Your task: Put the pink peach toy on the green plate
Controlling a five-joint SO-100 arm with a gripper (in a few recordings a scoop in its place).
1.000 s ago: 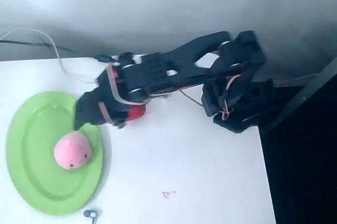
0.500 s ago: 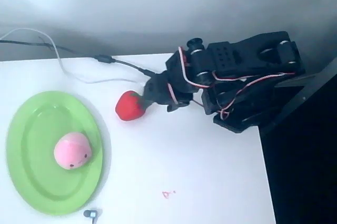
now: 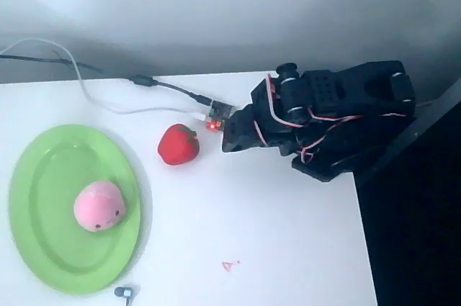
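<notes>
The pink peach toy [image 3: 99, 206] lies on the green plate [image 3: 43, 176], right of the plate's middle, its small dark face marks toward the lower right. The black arm is folded up at the right of the table, and its gripper [image 3: 234, 138] points left, well away from the plate. From above the fingers merge into one dark shape, so the jaw state is unclear. Nothing shows between them.
A red strawberry-like toy [image 3: 178, 144] sits on the white table [image 3: 274, 248] between plate and gripper. Cables [image 3: 108, 97] run along the back edge to a small lit board [image 3: 218, 117]. A small grey object [image 3: 124, 293] lies by the plate's lower rim. The table ends at the right.
The arm has pulled back from over the plate's rim to a folded pose at the right, uncovering the red toy. The peach toy stayed on the plate.
</notes>
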